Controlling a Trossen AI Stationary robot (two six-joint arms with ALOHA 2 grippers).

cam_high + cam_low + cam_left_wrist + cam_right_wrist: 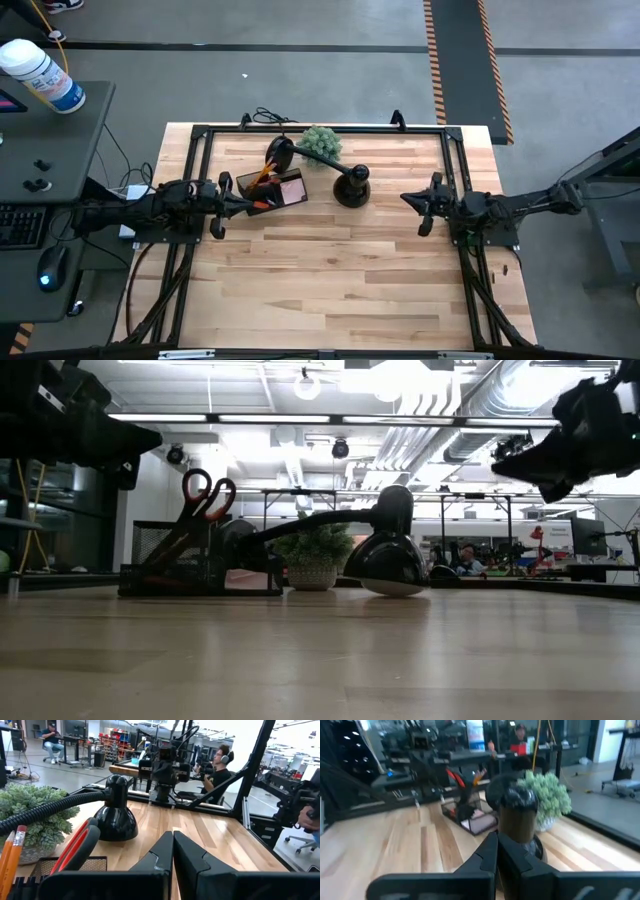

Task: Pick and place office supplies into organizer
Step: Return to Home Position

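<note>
Found the organizer (268, 190) on the far left part of the desk (340, 290), just beside the left gripper (235, 202) and near the black lamp (352, 188) and the green plant (320, 142). Saw the orange-handled scissors (205, 495) standing handles-up in one compartment, leaning on its wall, probably set blades-down for steadiness. Noted an orange-yellow pencil (11, 852) upright alongside, eraser end up, and a pink sticky-note pad (481, 822) lying flat in the low tray section on the lamp's side, a fit for its flat shape. Could not make out any smaller items or their compartments. Spotted no loose supplies on the bare wood, so judged the sorting done or nearly so. Read the left gripper as fully closed and empty, raised above the desk at the organizer's left side and pointing across toward the lamp. Read the right gripper (418, 207) as likewise closed on nothing, hanging well apart over the right side, also aimed at the lamp. Judged both postures consistent with parking at rest: fingers pressed together with nothing to carry, held clear of the lamp's arm to avoid a knock.
</note>
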